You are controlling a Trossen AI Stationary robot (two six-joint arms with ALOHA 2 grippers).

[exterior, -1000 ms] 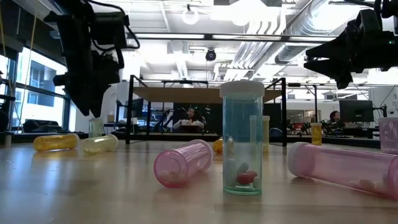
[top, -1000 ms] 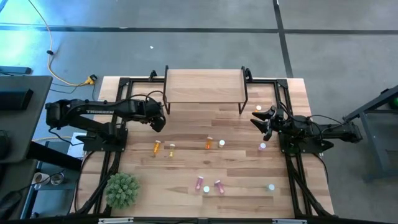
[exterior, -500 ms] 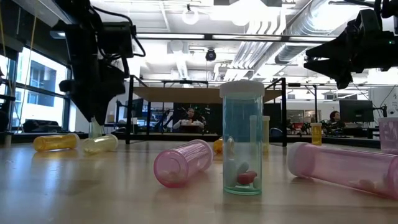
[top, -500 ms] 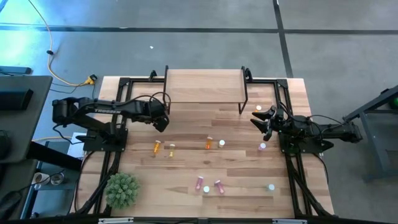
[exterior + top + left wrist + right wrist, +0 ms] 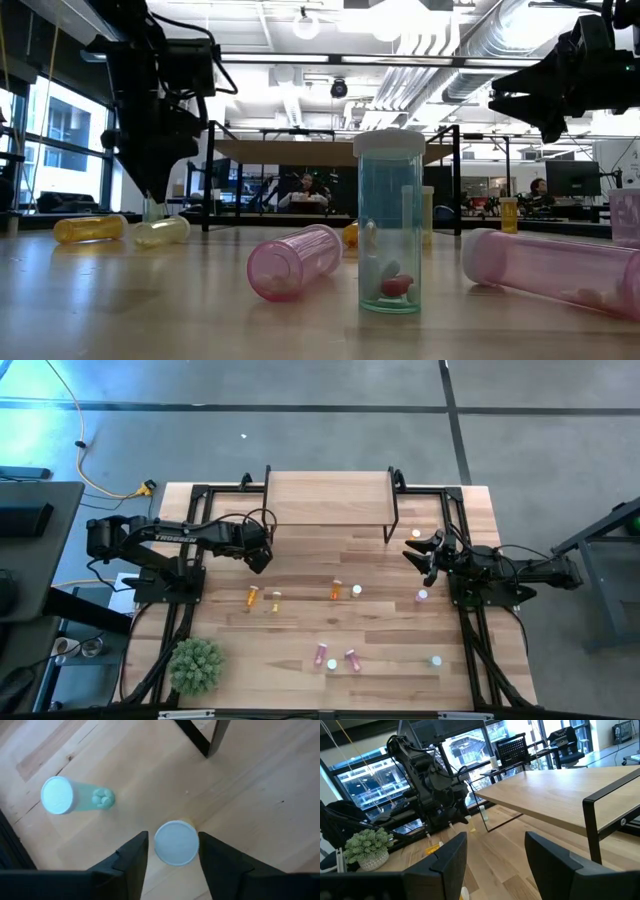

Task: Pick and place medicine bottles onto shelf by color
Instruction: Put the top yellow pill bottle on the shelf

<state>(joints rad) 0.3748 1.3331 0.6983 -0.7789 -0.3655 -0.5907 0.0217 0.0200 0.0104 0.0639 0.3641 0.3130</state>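
Two dark arms over the plank table, high view. Left gripper [image 5: 260,556] sits just off the front-left leg of the low light-wood shelf on black metal legs [image 5: 328,498]. Right gripper [image 5: 422,550] waits near the shelf's front-right leg. Small white-capped bottles lie scattered on the planks in front of the shelf: a yellow pair [image 5: 263,598], an orange one [image 5: 336,591], a pink pair [image 5: 336,657].

Low view: left gripper [image 5: 158,190] hangs point-down close above the tabletop, beside a lying yellow bottle [image 5: 90,228] and a paler one [image 5: 161,231]. An upright clear-green bottle [image 5: 390,222] stands nearest the lens; a pink one [image 5: 295,262] lies beside it.

Left wrist view: an upright bottle, seen as a round white cap [image 5: 176,842], stands between the two dark fingers [image 5: 131,860]. A narrow gap shows only on the left side; jaws apart, not yet gripping. A second green-tinted bottle [image 5: 75,797] stands well clear.

Right wrist view: fingers [image 5: 451,860] spread wide, nothing between them; shelf board ahead.
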